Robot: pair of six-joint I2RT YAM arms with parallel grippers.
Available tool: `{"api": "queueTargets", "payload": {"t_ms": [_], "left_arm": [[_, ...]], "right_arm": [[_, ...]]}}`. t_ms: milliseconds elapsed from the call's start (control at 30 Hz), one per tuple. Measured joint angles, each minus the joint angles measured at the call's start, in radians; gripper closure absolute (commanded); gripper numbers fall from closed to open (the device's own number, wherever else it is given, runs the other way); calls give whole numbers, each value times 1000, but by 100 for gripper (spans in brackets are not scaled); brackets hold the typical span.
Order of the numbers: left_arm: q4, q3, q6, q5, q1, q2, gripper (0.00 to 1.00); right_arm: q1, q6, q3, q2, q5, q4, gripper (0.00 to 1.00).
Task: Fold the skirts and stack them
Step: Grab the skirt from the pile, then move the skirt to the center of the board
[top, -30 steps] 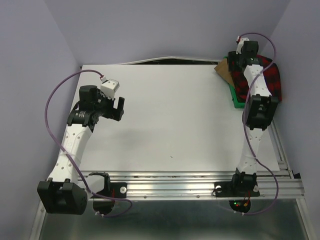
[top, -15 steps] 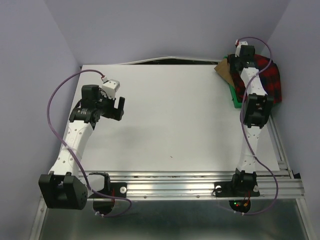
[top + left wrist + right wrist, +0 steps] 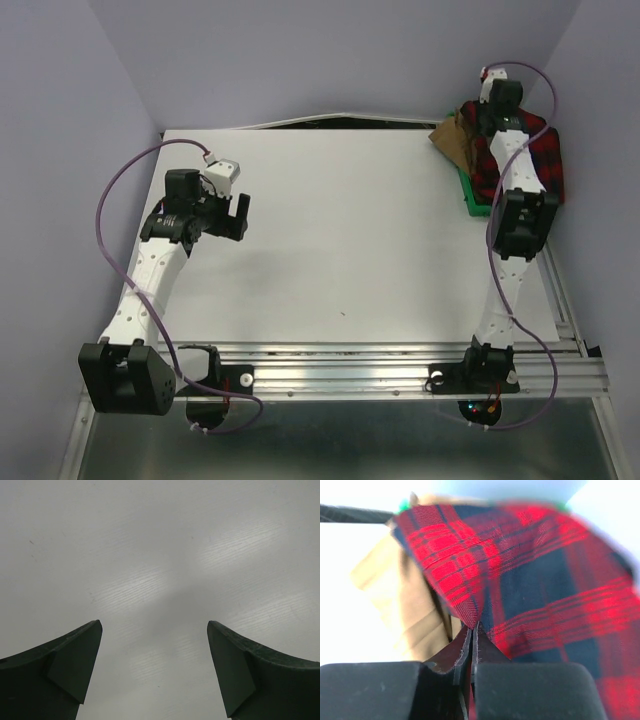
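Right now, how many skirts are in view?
2. The red plaid skirt lies over the green tray at the far right, pinched by the right gripper; the tan skirt sits just left of it, partly underneath. Others could be hidden below.

Red skirt [image 3: 548, 165] with navy-black plaid checks; plain tan-brown skirt [image 3: 452, 140]; green tray [image 3: 472, 198], seemingly plain; pale grey-white worktop [image 3: 350, 230]

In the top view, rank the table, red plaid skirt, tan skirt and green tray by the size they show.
1. table
2. red plaid skirt, partly hidden
3. tan skirt, only a corner showing
4. green tray, a thin strip; mostly covered, so its real size is unsure
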Motion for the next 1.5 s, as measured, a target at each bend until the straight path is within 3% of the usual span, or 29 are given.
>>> {"api": "queueTargets", "payload": {"t_ms": [433,600,767,900,1067,1167,1300,1500], "left_arm": [[8,1,-16,-88,0,0,1],[22,5,-35,-76,21,-1,1],[39,18,-60,-2,134,-13,1],[66,20,-78,65,194,-45,1],[103,20,-87,140,197,-102,1],[117,20,-83,177,197,-130,1],[144,0,-43,248,197,-168,1],[156,-108,92,352,181,-198,6]], "right_arm": [[-23,60,18,-558,-197,-40,99],[-21,188,8,-716,-397,14,99],[1,396,-128,-843,-652,171,99],[121,534,-171,-838,-786,205,99],[288,671,-245,-767,-927,202,99],[327,712,-341,-751,-983,186,99],[325,621,-465,-753,-1003,92,99],[319,302,-772,-817,-940,-69,99]]}}
